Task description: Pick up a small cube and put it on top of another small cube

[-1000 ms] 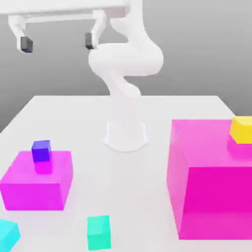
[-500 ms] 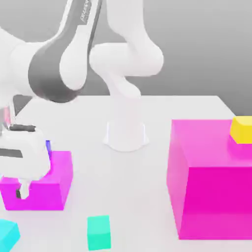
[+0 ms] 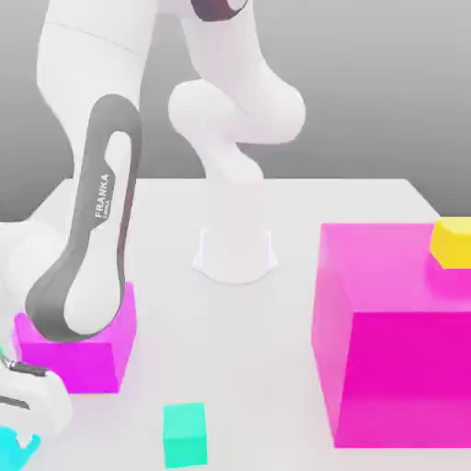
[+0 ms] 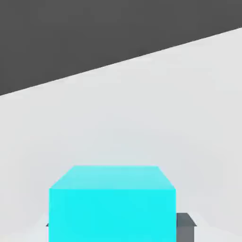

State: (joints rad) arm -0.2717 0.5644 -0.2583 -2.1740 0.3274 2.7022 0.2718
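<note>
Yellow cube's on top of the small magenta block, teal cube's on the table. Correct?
Not quite. The yellow cube is on the big magenta block, at the exterior view's right, not the small magenta block. The teal cube is on the table, as you said.

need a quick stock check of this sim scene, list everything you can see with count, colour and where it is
light cyan small cube: 1, light cyan, on the table at the near corner on the exterior view's left, up close in the hand view with a finger beside it
teal-green small cube: 1, teal-green, on the table near the front edge
yellow small cube: 1, yellow, on top of the large magenta block
large magenta block: 1, magenta, on the exterior view's right
small magenta block: 1, magenta, on the exterior view's left, partly behind the arm
table: 1, white, under everything
arm: 1, white and grey, bent down from its base at the table's middle to the near corner on the exterior view's left
</note>
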